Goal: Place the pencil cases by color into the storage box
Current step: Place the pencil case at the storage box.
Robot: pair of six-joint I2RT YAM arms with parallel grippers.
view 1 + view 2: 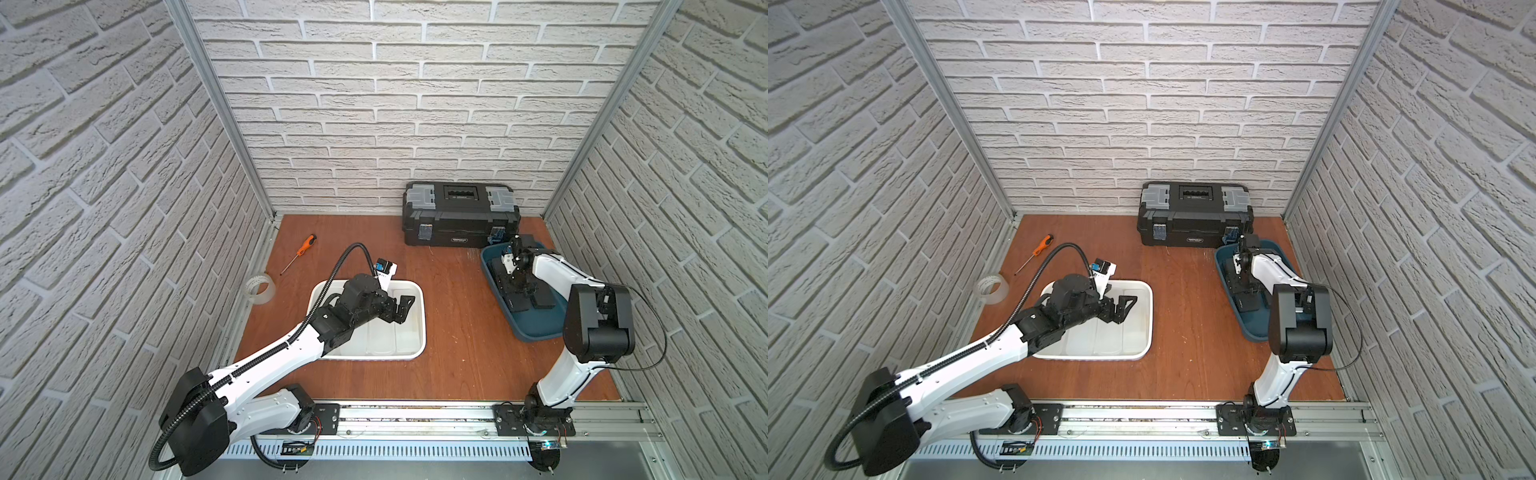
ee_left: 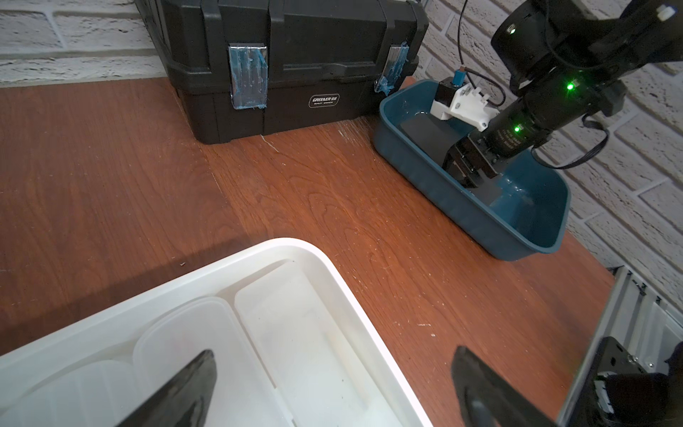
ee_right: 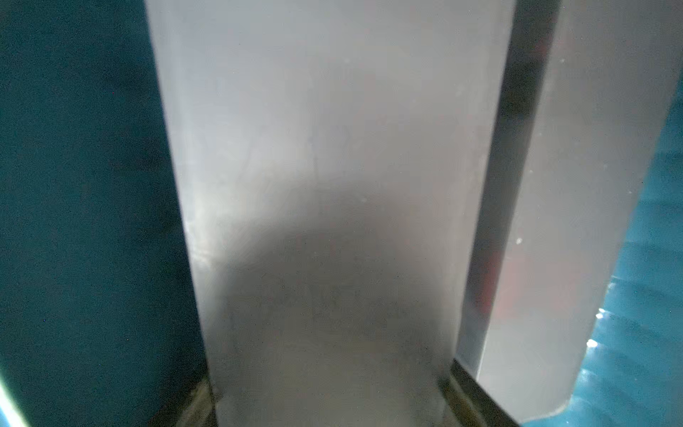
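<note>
Bins of two colours sit on the table (image 1: 457,357) in both top views: a white bin (image 1: 423,328) toward the left edge and a blue bin (image 1: 536,332) along the right edge. The blue bin's far end lies just before a black toolbox (image 1: 457,216) at the far edge. Only these views show the orange-handled screwdriver (image 1: 303,247) and clear tape roll (image 1: 261,289) near the left edge. The left gripper (image 1: 401,309) hangs over the white bin, and the right gripper (image 1: 513,286) reaches down into the blue one.

The left wrist view makes the white bin's (image 2: 343,273) load plain. Several frosted pencil cases (image 2: 292,332) lie flat side by side in it, translucent white with rounded corners. The left gripper (image 2: 334,353) stands released, its fingers (image 2: 177,392) spread wide with nothing between them. Across the table, the right gripper (image 2: 473,173) presses onto a black pencil case (image 2: 425,135) inside the blue bin (image 2: 425,177).

The right wrist view alone shows the grip close up. The matte black pencil case (image 3: 332,148), greyed by glare, lies on the teal floor of the blue bin (image 3: 74,185). The right gripper (image 3: 329,395) is clamped across its width, one fingertip at each long edge. A second black case (image 3: 576,185) lies just beside it, a narrow gap between them.
</note>
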